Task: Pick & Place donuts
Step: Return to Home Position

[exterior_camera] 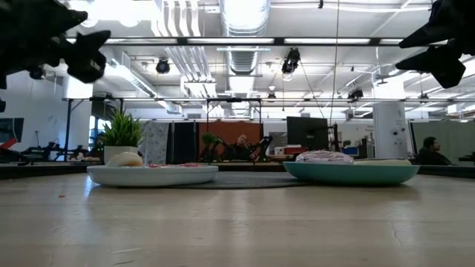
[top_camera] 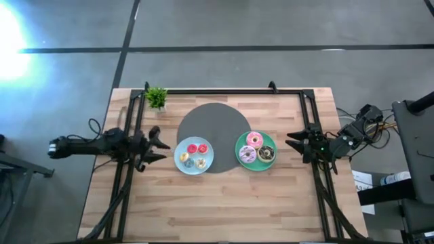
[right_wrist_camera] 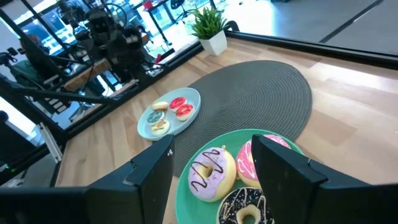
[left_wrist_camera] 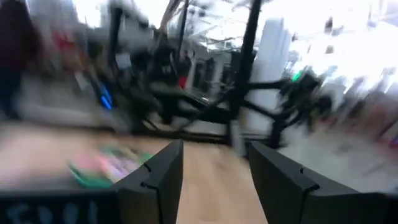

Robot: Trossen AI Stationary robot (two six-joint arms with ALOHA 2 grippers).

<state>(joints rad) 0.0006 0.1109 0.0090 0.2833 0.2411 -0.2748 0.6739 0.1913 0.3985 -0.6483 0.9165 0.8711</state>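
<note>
A light blue plate [top_camera: 194, 156] holds several tiny donuts [right_wrist_camera: 176, 107], red, yellowish and bluish. Beside it, on a green plate [top_camera: 256, 150], three larger donuts lie flat: pink [right_wrist_camera: 249, 159], white-purple [right_wrist_camera: 211, 171] and dark chocolate [right_wrist_camera: 245, 211]. Both plates overlap the near edge of the big grey disc [top_camera: 213, 129]. My left gripper [top_camera: 163, 149] hovers open, left of the blue plate and above the table. My right gripper [top_camera: 290, 142] hovers open, right of the green plate, its fingers [right_wrist_camera: 155, 174] pointing toward it. The left wrist view is blurred and shows the green plate [left_wrist_camera: 106, 165] far off.
A small potted plant [top_camera: 156, 98] stands at the table's far left corner. A black frame [top_camera: 224, 90] runs along the far edge and down both sides. Bare wood [top_camera: 217, 210] lies on the near side of the plates. People and equipment show in the room behind.
</note>
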